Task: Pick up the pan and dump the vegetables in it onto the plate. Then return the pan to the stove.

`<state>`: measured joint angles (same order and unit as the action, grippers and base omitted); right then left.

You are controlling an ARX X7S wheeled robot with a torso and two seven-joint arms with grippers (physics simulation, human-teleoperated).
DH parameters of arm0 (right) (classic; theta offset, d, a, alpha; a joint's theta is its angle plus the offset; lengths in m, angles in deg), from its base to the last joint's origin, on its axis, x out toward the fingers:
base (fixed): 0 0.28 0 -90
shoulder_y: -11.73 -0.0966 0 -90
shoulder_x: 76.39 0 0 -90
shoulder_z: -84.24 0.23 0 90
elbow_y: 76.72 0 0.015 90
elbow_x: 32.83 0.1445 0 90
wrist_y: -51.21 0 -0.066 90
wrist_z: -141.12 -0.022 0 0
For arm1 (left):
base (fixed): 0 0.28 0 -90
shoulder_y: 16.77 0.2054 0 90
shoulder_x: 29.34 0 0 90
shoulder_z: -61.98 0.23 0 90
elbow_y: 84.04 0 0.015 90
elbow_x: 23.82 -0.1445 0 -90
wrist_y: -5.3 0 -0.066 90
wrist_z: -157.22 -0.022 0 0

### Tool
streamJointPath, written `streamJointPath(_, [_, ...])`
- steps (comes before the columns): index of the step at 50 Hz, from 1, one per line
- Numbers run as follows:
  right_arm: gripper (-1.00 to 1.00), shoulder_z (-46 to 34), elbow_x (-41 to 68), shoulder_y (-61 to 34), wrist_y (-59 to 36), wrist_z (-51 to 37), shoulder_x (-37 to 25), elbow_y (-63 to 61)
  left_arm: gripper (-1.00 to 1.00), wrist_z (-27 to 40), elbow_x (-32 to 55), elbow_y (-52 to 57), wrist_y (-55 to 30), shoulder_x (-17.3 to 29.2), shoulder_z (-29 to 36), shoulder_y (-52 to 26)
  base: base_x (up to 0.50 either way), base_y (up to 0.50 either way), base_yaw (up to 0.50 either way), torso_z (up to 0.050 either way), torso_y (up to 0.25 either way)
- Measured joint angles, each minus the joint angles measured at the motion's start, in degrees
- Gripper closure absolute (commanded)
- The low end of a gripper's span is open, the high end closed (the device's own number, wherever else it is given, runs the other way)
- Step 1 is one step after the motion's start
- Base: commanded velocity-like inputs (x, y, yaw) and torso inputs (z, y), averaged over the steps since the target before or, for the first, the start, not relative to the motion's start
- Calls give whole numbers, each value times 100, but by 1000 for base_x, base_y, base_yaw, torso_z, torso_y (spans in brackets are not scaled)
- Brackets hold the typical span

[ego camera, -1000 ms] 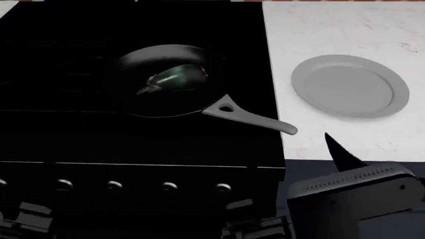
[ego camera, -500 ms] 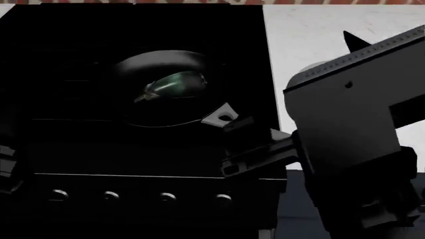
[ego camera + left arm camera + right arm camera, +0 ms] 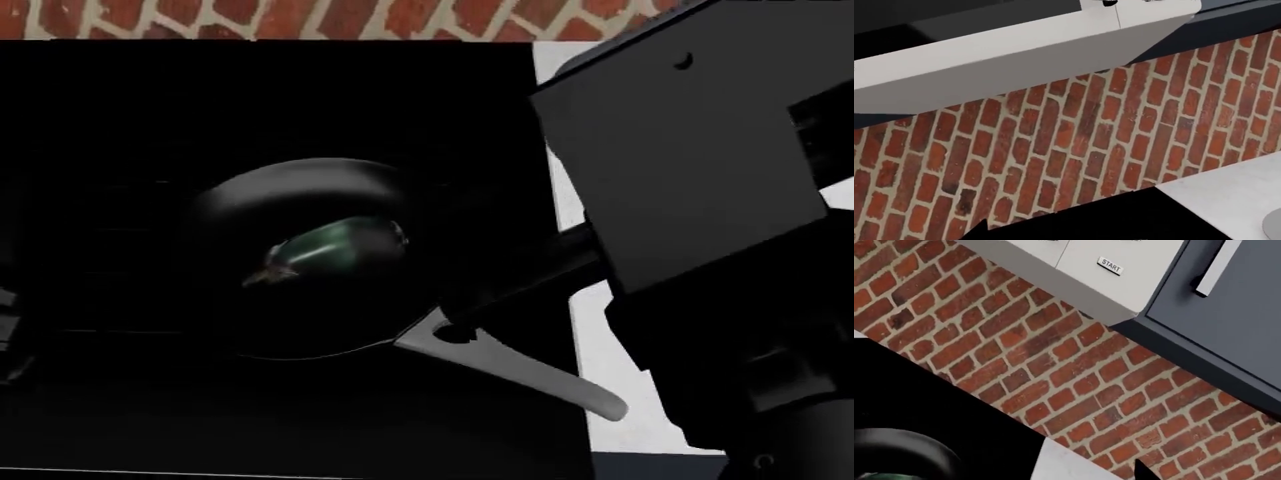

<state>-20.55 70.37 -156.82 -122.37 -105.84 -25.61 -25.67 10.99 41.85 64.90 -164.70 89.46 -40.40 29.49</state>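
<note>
The black pan [image 3: 254,300] sits on the stove [image 3: 120,120], its grey handle [image 3: 521,372] pointing toward the white counter. The dark-green vegetable [image 3: 331,246] lies inside it. My right arm's dark block [image 3: 681,150] fills the right of the head view and hides the plate there. A grey curved sliver [image 3: 1274,227] on the counter in the left wrist view looks like the plate's rim. My right gripper [image 3: 1067,477] shows one dark fingertip [image 3: 1145,472], over the white counter. My left gripper [image 3: 1067,237] shows one fingertip [image 3: 978,226] against black.
A red brick wall [image 3: 267,18] runs behind the stove. Above it hang a white appliance with a START label [image 3: 1111,266] and a dark cabinet door [image 3: 1234,325]. A strip of white marbled counter [image 3: 607,375] lies right of the stove.
The head view has tilted up, so the brick wall now shows and the pan sits lower in the frame. My right arm rose from the lower right and now covers the plate. The pan stays on the stove.
</note>
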Motion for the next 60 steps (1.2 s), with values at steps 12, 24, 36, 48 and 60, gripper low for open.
streamJointPath(12, [-100, -25, -31, 117, 88, 138, -166, -14, -100, 132, 97, -33, 113, 59, 126, -10, 355, 0, 0, 47, 85])
streamJointPath(24, [-100, -293, 260, 207, 54, 574, -263, 399, -100, 147, -72, -48, 404, 112, 249, 184, 77, 0, 0, 12, 21])
streamJointPath(36, [-100, -1272, 905, -349, -211, 855, -413, 1142, -100, 42, -372, -103, 804, 160, 404, 503, 0, 0, 0, 0, 0])
streamJointPath(48, [-100, -2174, 1639, -479, -103, 862, -666, 1612, -100, -22, -555, -129, 1102, 226, 490, 742, 0, 0, 0, 0, 0])
streamJointPath(60, [-100, -2555, 1884, -267, 32, 1018, -733, 1708, -100, -21, -632, -159, 1281, 284, 565, 847, 0, 0, 0, 0, 0])
